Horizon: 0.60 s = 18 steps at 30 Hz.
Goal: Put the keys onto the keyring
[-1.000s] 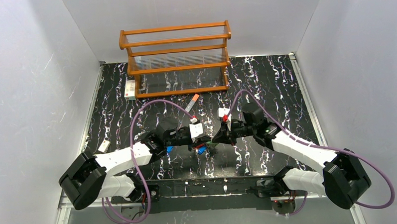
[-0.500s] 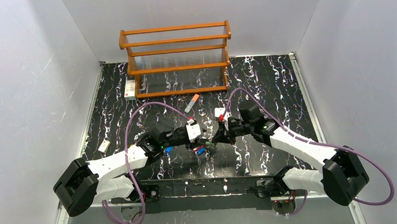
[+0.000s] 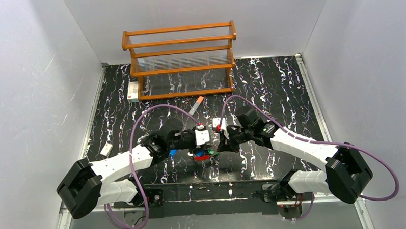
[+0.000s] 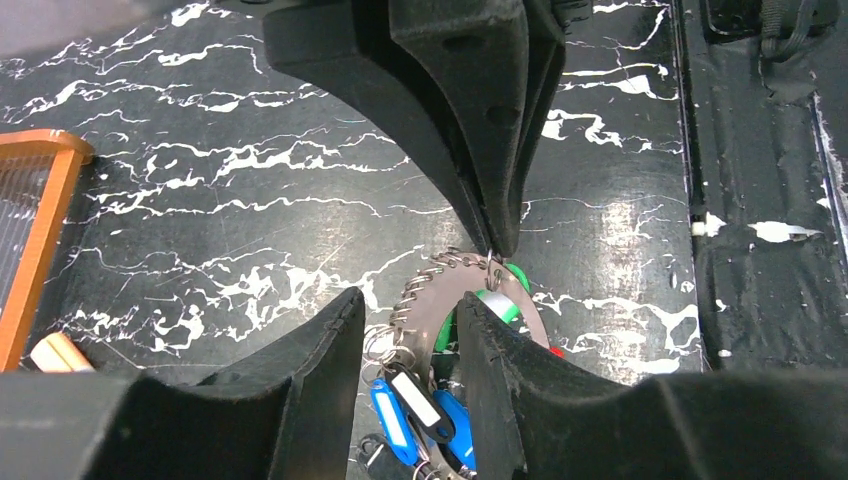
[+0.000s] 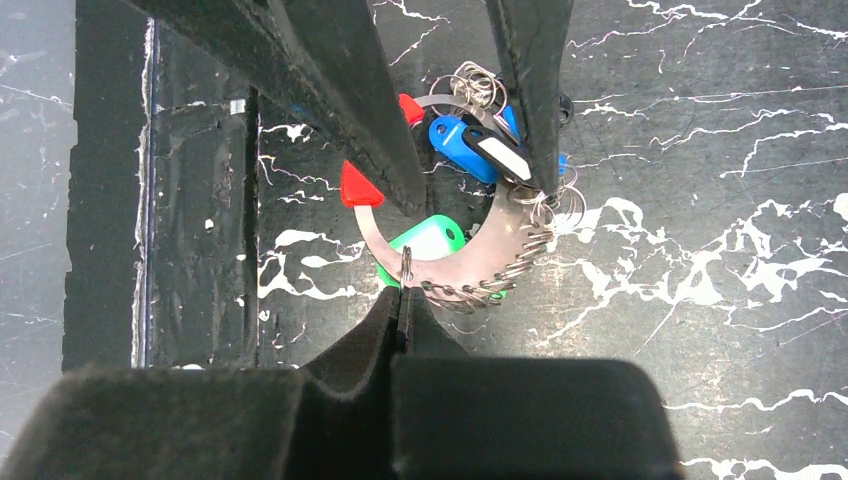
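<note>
Plenty fiddly: keyring (image 5: 465,265) probably light, slick, stiff; grab the flat band. Left gripper (image 4: 410,305) spread astride it, right gripper (image 5: 402,300) pinched shut on small wire loop (image 5: 406,262).

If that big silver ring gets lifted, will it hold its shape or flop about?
The keyring looks like a thin flat metal band, so it probably keeps its curve. The keys hang on small loose rings, so they would likely dangle and swing.
</note>
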Tool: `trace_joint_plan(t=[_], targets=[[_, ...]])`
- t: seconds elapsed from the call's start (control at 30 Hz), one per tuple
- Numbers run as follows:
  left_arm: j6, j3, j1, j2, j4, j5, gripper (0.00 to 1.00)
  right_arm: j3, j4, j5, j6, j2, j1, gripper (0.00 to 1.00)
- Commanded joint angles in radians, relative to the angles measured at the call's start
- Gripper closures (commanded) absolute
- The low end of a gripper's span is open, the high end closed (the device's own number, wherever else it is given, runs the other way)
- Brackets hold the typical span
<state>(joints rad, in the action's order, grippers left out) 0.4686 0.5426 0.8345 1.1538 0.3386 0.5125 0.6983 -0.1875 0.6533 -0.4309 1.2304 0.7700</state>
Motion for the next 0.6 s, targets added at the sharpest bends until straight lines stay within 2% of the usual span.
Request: trace_joint_plan(t=[0.0, 0.17, 0.33, 0.57], targets=[[0.013, 0.044, 0.003, 0.013, -0.026, 0.07, 0.63, 0.052, -0.004, -0.008, -0.013, -0.003, 0.015, 0.99], [-0.026, 0.035, 0.004, 0.035, 0.015, 0.118, 0.63, 0.044, 0.014, -0.015, -0.002, -0.008, 0.017, 0.99], [-0.08, 0.014, 0.004, 0.063, 0.085, 0.169, 0.67, 0.041, 0.025, -0.009, 0.007, -0.008, 0.017, 0.99], [-0.104, 0.01, 0.003, 0.094, 0.102, 0.182, 0.68, 0.042, 0.025, -0.014, 0.012, -0.011, 0.018, 0.99]])
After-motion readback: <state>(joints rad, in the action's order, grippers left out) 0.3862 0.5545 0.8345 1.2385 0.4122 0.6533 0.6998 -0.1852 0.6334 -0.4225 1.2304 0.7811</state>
